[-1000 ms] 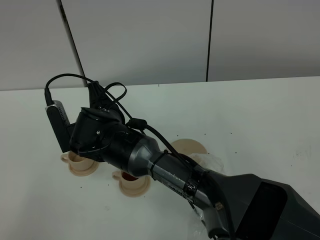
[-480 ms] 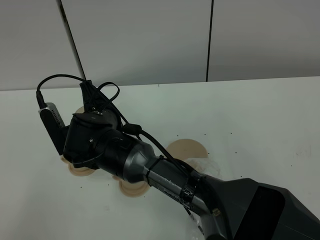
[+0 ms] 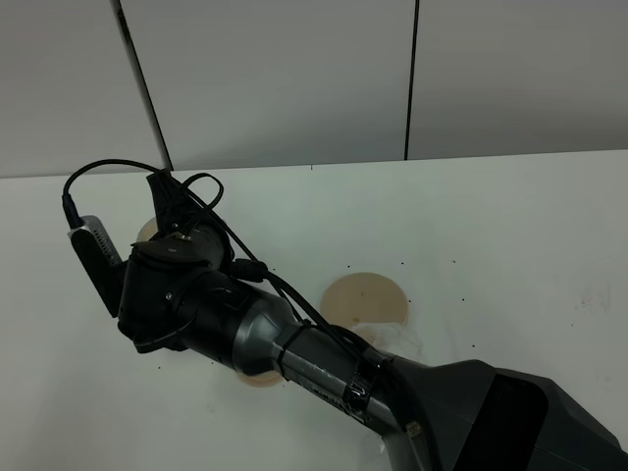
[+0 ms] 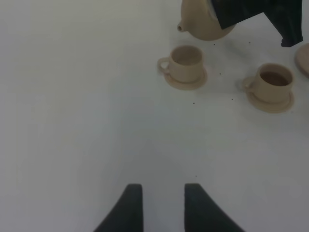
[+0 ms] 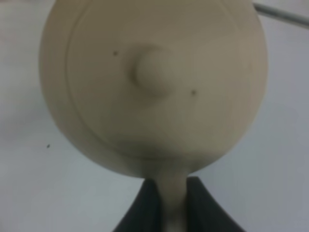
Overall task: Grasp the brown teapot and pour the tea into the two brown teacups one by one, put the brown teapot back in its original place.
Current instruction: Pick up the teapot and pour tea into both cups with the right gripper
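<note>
My right fingers (image 5: 152,203) are closed tight on the loop handle of the brown teapot (image 5: 154,82), which is near the empty teacup (image 4: 186,62). The other teacup (image 4: 274,83) has tea inside. My left fingers (image 4: 189,207) stand apart over the table (image 4: 72,121), holding nothing.

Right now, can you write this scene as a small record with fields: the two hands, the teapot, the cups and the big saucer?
right hand: shut on the handle of the teapot
left hand: open, holding nothing, over the table
teapot: off the big saucer, spout near cup one
cup one: on its small saucer, no dark tea visible
cup two: on its small saucer, dark tea inside
big saucer: bare
</note>
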### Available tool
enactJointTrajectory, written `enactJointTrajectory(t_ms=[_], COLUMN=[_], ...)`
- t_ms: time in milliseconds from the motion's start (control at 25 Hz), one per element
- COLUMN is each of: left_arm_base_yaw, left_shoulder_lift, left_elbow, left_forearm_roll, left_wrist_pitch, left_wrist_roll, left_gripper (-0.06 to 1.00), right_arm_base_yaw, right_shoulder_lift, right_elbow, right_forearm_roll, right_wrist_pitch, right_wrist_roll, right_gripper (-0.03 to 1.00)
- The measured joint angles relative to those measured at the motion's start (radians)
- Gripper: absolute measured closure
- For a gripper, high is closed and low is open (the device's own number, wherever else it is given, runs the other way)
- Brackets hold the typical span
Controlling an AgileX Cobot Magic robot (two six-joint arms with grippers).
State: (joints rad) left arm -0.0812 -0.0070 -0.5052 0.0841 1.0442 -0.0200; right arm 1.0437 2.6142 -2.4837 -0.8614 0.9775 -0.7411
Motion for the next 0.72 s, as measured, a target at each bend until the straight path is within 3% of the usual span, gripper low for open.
enactJointTrajectory(t_ms=[720], left_arm_base_yaw=[0.0], left_shoulder_lift=[0.0], left_elbow=[0.0], left_forearm_roll=[0.0], left_wrist_pitch=[0.0], left_wrist_roll=[0.001], left_gripper=[0.66], right_arm_base_yaw=[0.028], right_shoulder_lift=[0.039], right_elbow=[0.0], right_forearm_roll=[-0.064], right_wrist_pitch=[0.013], right_wrist_roll=[0.002], right_gripper=[0.88])
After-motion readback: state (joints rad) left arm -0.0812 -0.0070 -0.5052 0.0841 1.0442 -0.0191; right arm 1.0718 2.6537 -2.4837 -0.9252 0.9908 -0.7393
